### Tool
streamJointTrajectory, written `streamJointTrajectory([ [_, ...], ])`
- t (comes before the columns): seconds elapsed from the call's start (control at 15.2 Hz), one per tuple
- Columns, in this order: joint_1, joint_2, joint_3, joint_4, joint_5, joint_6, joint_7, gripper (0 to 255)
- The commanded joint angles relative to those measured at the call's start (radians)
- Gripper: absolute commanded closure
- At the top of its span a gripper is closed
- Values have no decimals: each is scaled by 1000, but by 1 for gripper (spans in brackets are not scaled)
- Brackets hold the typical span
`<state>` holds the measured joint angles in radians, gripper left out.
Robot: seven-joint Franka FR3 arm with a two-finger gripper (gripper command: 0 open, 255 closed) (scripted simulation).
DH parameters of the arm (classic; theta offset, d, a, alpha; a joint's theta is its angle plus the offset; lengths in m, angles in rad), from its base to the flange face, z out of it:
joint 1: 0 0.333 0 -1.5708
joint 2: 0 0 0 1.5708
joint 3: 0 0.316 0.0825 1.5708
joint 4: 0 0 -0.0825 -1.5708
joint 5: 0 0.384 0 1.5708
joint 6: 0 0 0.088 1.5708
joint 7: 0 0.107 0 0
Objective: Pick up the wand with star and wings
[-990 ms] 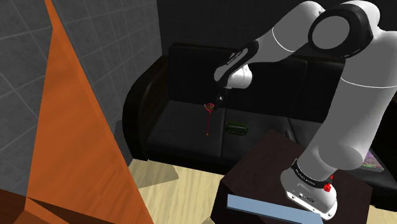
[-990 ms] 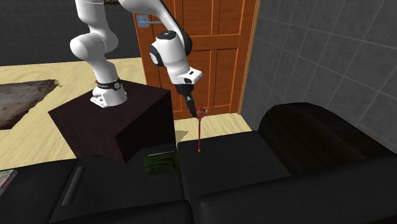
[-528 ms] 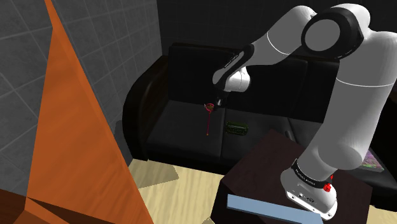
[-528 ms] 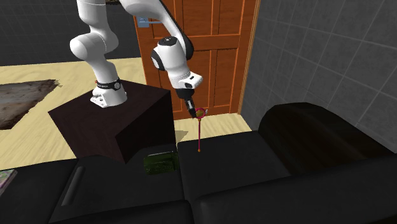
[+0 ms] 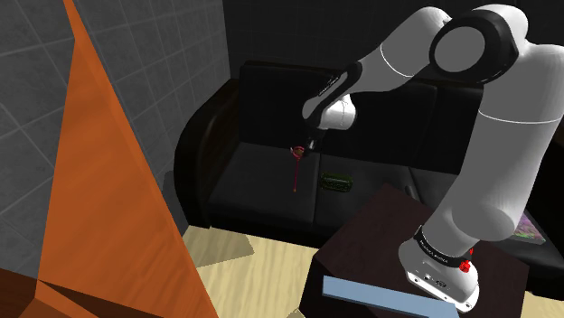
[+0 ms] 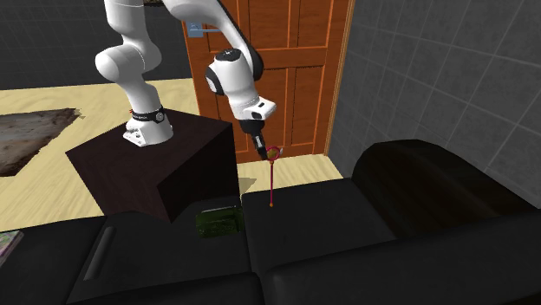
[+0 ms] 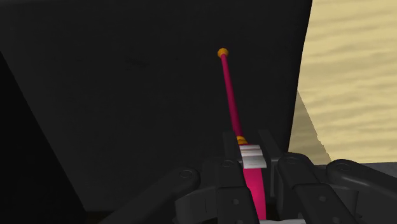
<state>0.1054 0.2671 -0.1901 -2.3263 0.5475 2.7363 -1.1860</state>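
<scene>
Where it hangs: all-black two-finger gripper (image 7: 249, 150) (image 6: 263, 154) over black sofa (image 6: 347, 238) seat
Grip: clamped on slim magenta orange-tipped wand (image 7: 229, 95) (image 6: 272, 180), pointing down

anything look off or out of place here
Nothing is spilled or broken. The only oddity is the wand, nearly upright at the sofa seat, with the gripper shut on its top end. Whether its tip touches the seat is unclear.

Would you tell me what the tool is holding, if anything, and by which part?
The tool is shut on the pink wand, clasping it near its head end, at the white band; the shaft points down toward the black sofa.
</scene>
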Motion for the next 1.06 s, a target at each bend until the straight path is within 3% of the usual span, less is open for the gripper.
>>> streamJointTrajectory([
  [0.0, 6, -18, -10, -2, -20, -15, 17, 255],
  [0.99, 38, -170, -67, 5, -186, -155, 161, 255],
])
